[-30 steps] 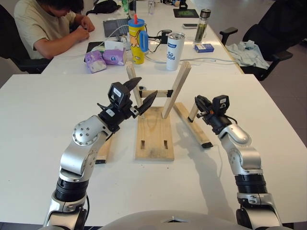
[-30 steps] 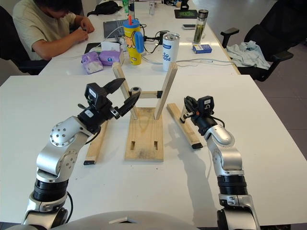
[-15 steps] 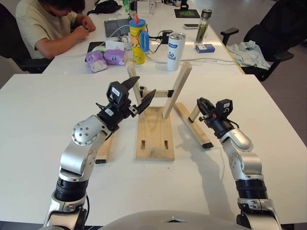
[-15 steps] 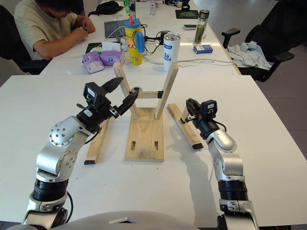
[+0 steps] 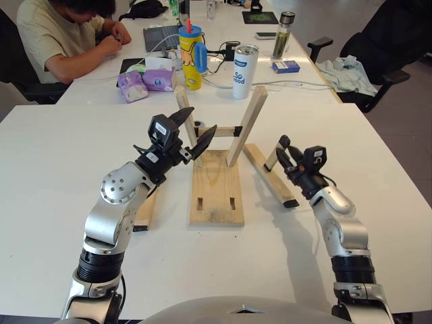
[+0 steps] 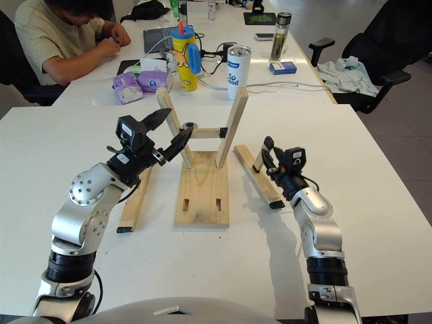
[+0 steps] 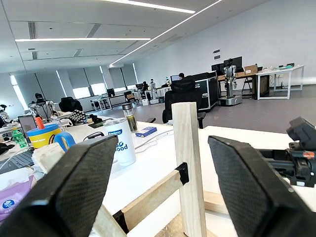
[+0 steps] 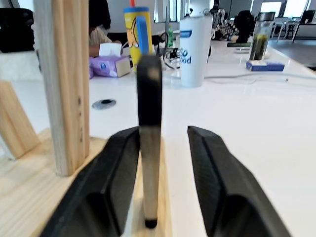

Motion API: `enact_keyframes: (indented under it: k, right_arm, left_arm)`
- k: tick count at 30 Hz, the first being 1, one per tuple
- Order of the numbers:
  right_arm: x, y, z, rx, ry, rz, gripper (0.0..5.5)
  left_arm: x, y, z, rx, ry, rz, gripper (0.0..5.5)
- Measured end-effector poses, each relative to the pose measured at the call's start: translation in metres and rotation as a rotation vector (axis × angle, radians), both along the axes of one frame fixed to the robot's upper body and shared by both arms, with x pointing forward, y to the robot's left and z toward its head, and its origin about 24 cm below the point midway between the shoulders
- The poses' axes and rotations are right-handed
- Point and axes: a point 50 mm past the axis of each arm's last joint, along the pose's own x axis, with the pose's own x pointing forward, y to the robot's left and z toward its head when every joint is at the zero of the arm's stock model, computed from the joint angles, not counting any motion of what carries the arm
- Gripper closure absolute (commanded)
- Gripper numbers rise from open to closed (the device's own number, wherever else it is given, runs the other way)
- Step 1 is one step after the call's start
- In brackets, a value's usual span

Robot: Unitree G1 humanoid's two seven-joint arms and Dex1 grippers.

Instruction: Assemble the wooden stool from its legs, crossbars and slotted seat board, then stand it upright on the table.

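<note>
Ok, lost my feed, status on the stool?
Left gripper open beside the slotted legs. Right gripper open, astride a crossbar on the loose leg. Seat board flat. Spare leg by left arm.

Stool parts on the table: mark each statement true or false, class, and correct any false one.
1. The seat board lies flat on the table. True.
2. Four legs stand in it. False: only two stand, the left leg and the right leg; the near slots are empty.
3. A crossbar joins the standing legs. True.
4. The left tool is shut on a leg. False: its fingers are spread open.
</note>
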Motion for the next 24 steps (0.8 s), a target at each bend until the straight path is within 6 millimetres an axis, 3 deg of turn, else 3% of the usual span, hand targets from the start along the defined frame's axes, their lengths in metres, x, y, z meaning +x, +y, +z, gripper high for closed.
enact_keyframes:
  k: [5,9,12,16,20,24]
  right_arm:
    - [0.007,0.010,0.040,0.048,-0.097,0.019,3.56]
    - [0.024,0.016,0.077,0.044,-0.197,-0.028,3.56]
    - [0.038,0.016,0.093,0.042,-0.230,-0.120,3.56]
    - [0.045,0.021,0.089,0.048,-0.197,-0.222,3.56]
    - [0.042,0.040,0.073,0.052,-0.143,-0.197,3.56]
    - [0.041,0.042,0.068,0.042,-0.114,-0.197,3.56]
  left_arm:
    - [0.000,0.000,0.000,-0.001,-0.002,0.000,2.11]
    - [0.000,0.000,-0.001,-0.003,-0.005,0.001,2.11]
    - [0.001,-0.002,-0.004,-0.006,0.003,0.003,2.11]
    - [0.002,-0.004,-0.006,-0.010,0.008,0.005,2.11]
    - [0.003,-0.004,-0.006,-0.012,0.009,0.006,2.11]
    - [0.003,-0.005,-0.006,-0.017,0.007,0.011,2.11]
